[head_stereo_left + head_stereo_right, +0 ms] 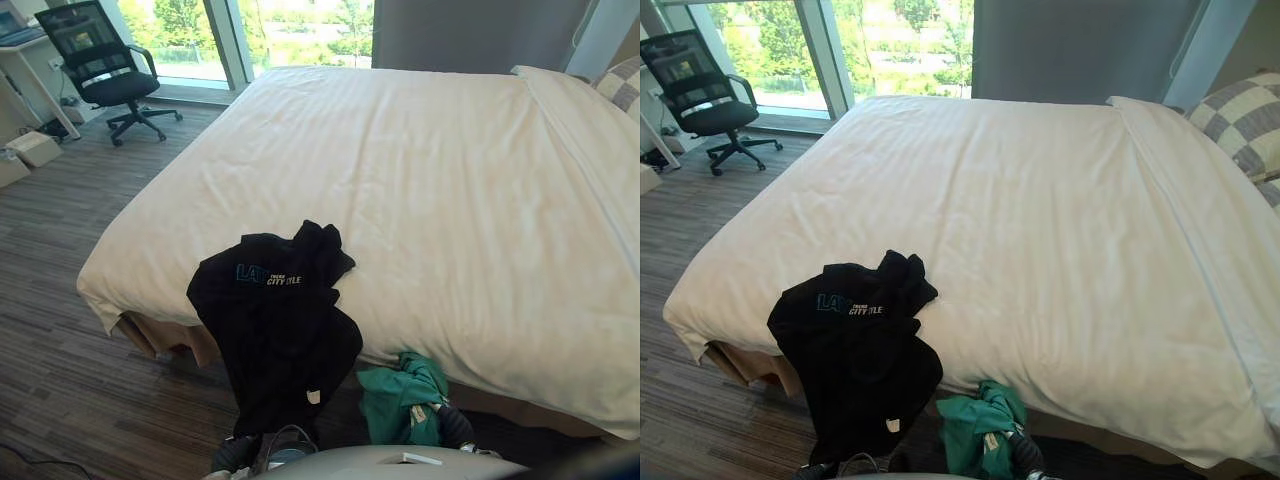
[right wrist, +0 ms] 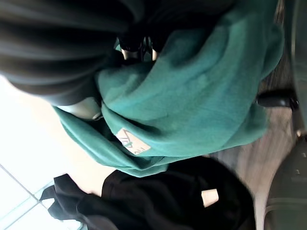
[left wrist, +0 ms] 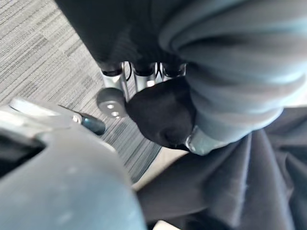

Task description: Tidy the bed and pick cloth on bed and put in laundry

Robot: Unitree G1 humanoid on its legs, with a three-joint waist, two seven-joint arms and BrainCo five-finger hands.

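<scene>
A black T-shirt (image 1: pixel 275 320) with a light print lies half on the near edge of the bed (image 1: pixel 430 170) and hangs down toward the floor. My left hand (image 1: pixel 235 455) is below it, with its fingers (image 3: pixel 144 79) curled into the black cloth (image 3: pixel 163 115). A crumpled green garment (image 1: pixel 400 395) hangs just off the bed's near edge, to the right of the shirt. My right hand (image 1: pixel 455 425) grips it, its fingers (image 2: pixel 130 51) buried in the green folds (image 2: pixel 192 96). The black shirt (image 2: pixel 168 201) shows beyond.
The bed's white cover is smooth, with a checked pillow (image 1: pixel 1240 120) at the far right. A black office chair (image 1: pixel 105 65) stands by the window at the far left, beside a desk (image 1: pixel 20 50). A small box (image 1: pixel 35 148) sits on the striped carpet.
</scene>
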